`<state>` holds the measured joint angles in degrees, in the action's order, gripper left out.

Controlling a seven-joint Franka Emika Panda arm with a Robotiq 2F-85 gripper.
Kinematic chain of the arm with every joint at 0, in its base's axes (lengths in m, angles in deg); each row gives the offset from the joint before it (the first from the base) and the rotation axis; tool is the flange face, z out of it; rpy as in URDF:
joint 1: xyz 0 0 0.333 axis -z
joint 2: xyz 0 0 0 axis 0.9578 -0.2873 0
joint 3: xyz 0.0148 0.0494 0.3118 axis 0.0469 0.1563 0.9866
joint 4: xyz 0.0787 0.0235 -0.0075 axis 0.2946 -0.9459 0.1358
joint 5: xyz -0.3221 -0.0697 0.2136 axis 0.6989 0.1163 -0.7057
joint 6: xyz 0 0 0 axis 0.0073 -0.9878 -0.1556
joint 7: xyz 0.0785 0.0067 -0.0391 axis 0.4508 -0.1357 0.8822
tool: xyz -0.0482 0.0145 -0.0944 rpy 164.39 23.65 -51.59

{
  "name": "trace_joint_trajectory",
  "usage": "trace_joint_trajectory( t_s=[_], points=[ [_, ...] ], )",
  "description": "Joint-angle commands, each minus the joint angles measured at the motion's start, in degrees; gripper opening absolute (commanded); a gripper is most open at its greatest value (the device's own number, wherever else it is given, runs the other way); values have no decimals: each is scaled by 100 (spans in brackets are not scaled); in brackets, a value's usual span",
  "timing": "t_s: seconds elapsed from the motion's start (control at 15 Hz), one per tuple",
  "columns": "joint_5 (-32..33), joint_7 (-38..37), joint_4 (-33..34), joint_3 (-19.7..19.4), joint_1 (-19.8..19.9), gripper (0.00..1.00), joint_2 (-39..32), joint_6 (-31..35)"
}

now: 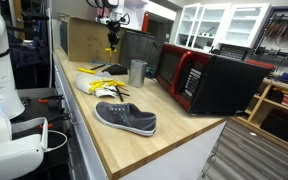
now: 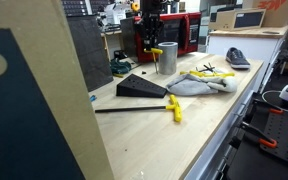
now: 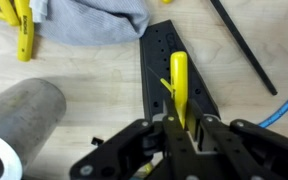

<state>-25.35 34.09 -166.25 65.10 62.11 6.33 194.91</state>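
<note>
Yellow plastic is poking out from between the jaws: the gripper (image 3: 182,122) is clamping the slim yellow handle of a T-handle hex key. The jaws are sitting close together around its near end, while the far end is sticking out ahead of the fingertips. In both exterior views the gripper (image 1: 111,42) (image 2: 152,45) is hanging well above the counter (image 1: 174,140), so the piece is riding in the air.

Directly beneath the jaws, a black perforated wedge (image 3: 169,60) is lying flat. Off to one side of them, a metal cup (image 3: 19,115) is showing its rim. Beyond the jaws, a grey cloth (image 3: 94,20) is lying crumpled with another yellow hex key handle beside it. On the opposite side, a black rod (image 3: 244,45) is running at a slant.

As for handling, the held piece is looking light and stiff, probably moulded plastic with a smooth, slightly slippery skin. Narrow as it is, it is likely to swivel between the pads if it is pinched only at the tip. The grip is sitting low on the body, and that seems the sensible place, squarely across the flat sides.
</note>
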Motion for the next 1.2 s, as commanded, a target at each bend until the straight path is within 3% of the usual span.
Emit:
trace_joint_trajectory(
  t_s=[0.0,0.33,0.4,0.67,0.73,1.13],
  points=[
    [373,-1313,-257,1,-14,4,106,-17],
    [284,-2145,-253,-13,16,4,17,-103],
    [313,-1890,-244,7,14,16,-59,-24],
    [309,-1983,-244,-2,26,16,-60,-24],
    [309,-1983,-244,-3,26,4,-60,-24],
    [434,-3182,-457,-67,12,4,22,854]
  ],
)
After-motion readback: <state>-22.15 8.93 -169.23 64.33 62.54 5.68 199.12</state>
